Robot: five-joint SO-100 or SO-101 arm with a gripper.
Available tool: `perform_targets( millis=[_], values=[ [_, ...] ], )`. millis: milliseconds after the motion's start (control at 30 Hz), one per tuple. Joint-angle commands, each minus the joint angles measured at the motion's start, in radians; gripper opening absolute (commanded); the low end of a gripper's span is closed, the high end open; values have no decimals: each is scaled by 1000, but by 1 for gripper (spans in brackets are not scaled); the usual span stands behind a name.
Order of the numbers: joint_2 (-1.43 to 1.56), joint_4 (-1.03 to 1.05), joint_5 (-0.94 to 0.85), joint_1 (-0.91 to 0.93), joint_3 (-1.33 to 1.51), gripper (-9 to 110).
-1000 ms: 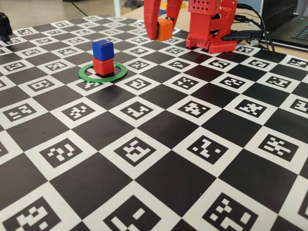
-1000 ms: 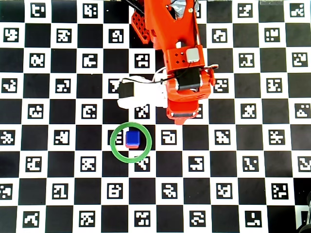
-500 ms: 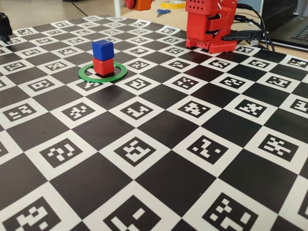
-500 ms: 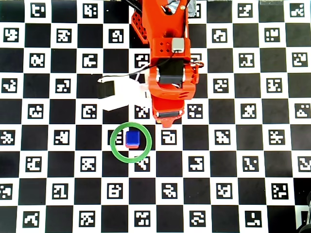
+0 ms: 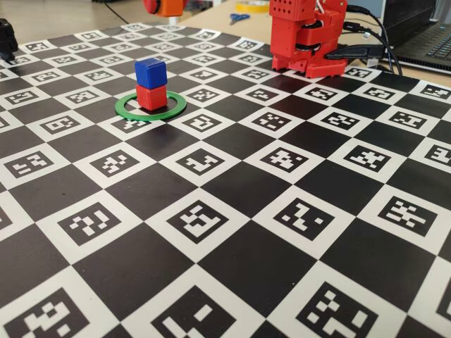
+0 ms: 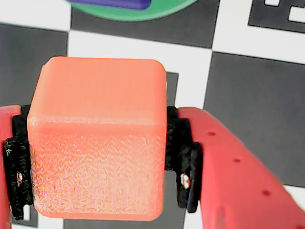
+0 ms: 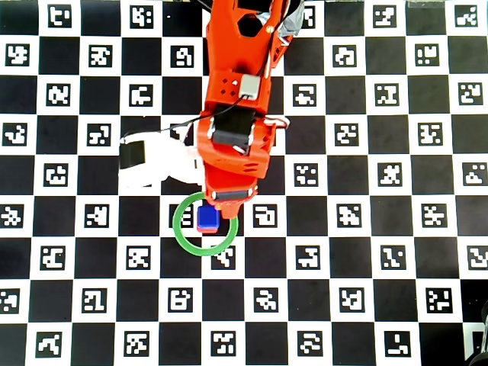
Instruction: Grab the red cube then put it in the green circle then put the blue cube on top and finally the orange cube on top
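In the fixed view the blue cube (image 5: 151, 72) sits on the red cube (image 5: 151, 97) inside the green circle (image 5: 151, 106). My wrist view shows my gripper (image 6: 97, 162) clamped on the orange cube (image 6: 97, 138).

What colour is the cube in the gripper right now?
Orange: the orange cube is clamped between the gripper's black-padded fingers, clearest in the wrist view.
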Motion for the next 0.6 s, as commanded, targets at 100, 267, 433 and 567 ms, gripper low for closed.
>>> perform_targets(
  millis=[100, 267, 433, 567],
  values=[
    [-18, -43, -3, 25, -94, 12],
    [-44, -75, -5, 35, -84, 12],
    [-69, -95, -15, 48, -84, 12],
    [-91, -106, -20, 58, -98, 12]
  ],
)
